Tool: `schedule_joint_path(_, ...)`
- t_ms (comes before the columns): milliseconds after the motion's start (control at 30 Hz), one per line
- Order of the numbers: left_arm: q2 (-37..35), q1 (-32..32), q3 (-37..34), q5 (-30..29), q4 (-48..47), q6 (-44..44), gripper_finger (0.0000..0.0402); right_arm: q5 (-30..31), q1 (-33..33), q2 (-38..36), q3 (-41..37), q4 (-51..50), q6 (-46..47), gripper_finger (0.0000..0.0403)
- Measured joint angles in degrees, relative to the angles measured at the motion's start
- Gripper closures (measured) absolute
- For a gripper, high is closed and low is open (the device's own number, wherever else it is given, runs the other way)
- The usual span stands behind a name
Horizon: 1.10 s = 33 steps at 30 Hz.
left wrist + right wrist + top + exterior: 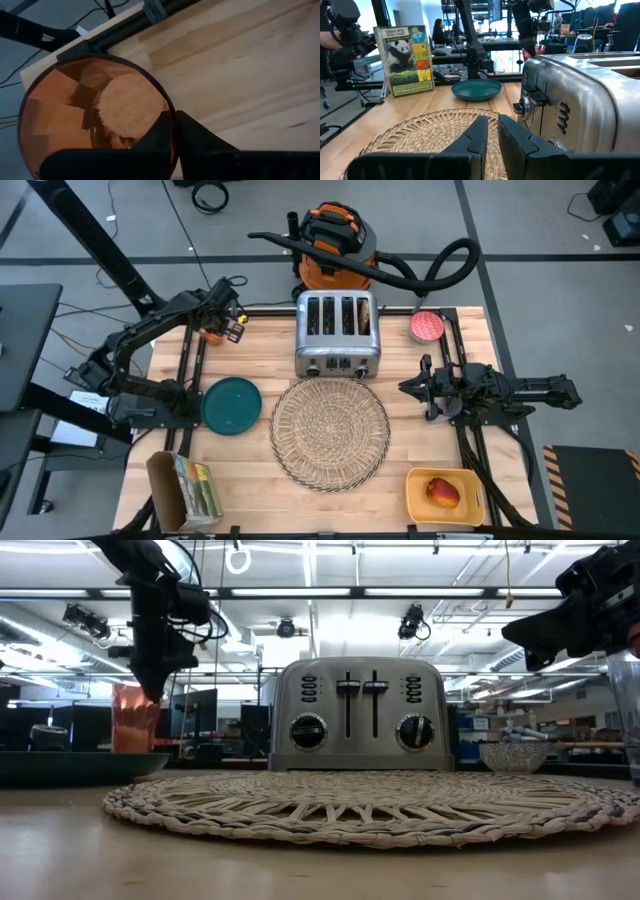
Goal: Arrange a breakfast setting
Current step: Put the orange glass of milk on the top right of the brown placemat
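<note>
The translucent orange cup (212, 333) stands at the table's far left, with my left gripper (224, 328) shut on it from above; the low view shows the cup (135, 718) behind the plate. The dark teal plate (231, 404) lies left of the woven straw placemat (330, 430). The pink-red bowl (427, 326) sits at the far right. The apple (441, 492) lies in the yellow tray (470, 502). A brownish toast slice (366, 312) stands in the toaster's right slot. My right gripper (406, 387) is slightly open and empty, right of the placemat. The blue spoon is out of view. My left gripper holds the cup's rim (172, 107), one finger (152, 137) inside the cup and one (202, 142) outside. The fingers come from above, pointing down. The cup is upright; the plate hides its base in the low view, so whether it is off the table I cannot tell.
The chrome four-slot toaster (338, 335) stands at the far middle, just behind the placemat. A panda book (197, 488) in a cardboard holder stands at the near left. An orange shop vacuum (335, 235) with its hose sits beyond the far edge.
</note>
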Motion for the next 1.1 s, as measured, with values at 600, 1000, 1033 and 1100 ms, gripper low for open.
schedule_joint_path(600, -4.5, -20.0, 15.2, 3.9, -17.7, -4.6, 0.0387, 0.0, 0.0, 0.0, 0.0, 0.0, 0.0, 0.0349)
schedule_joint_path(1000, -4.4, -52.7, 22.9, 9.2, -14.7, -7.6, 0.0387, 0.0, 0.0, 0.0, 0.0, 0.0, 0.0, 0.0349)
schedule_joint_path(1033, -4.3, -55.0, 22.9, 9.3, -13.7, -7.0, 0.0387, 0.0, 0.0, 0.0, 0.0, 0.0, 0.0, 0.0349)
schedule_joint_path(1100, -3.6, -59.5, 22.9, 9.2, -10.4, -5.9, 0.0387, 0.0, 0.0, 0.0, 0.0, 0.0, 0.0, 0.0349)
